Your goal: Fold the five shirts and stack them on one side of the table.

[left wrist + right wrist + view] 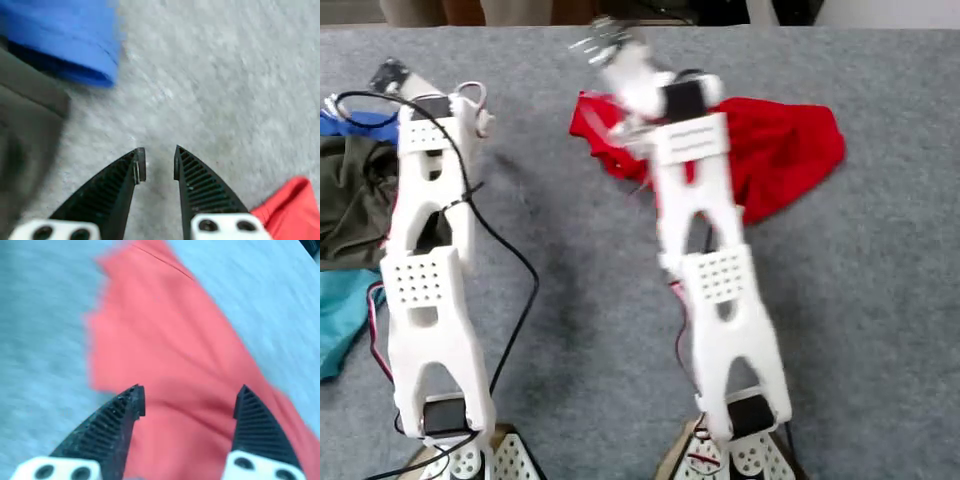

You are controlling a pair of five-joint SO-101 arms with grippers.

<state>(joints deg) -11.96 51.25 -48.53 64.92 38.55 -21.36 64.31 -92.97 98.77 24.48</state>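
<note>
At the left edge of the table [880, 330] we find three shirts lying together: a blue shirt [350, 125] farthest from the arm bases, a dark shirt [350, 200] touching it, and a teal shirt [340, 310] nearest. The dark one looks rumpled rather than squarely folded. We judge that a stack built on it may lean or slide.

The left gripper [159, 165] hangs over bare table just beside the blue shirt [65, 40], its jaws parted only narrowly and holding nothing. At that width a close on cloth could catch a thin pinch and lose it. A sideways sweep could also drag the blue edge out of shape. A black cable [520, 280] loops out beside the left arm, and we note it could snag a dragged garment.

Centre-right, the right gripper [189, 400] sits above the red shirt [165, 350] with jaws spread wide and empty. The red shirt [780, 150] lies bunched and unfolded at the far side of the table, partly beneath the right arm. We judge the main risks here to be a grasp that takes several layers at once, so the shirt lifts as a wad, and the arm pinning the cloth it must pull.
</note>
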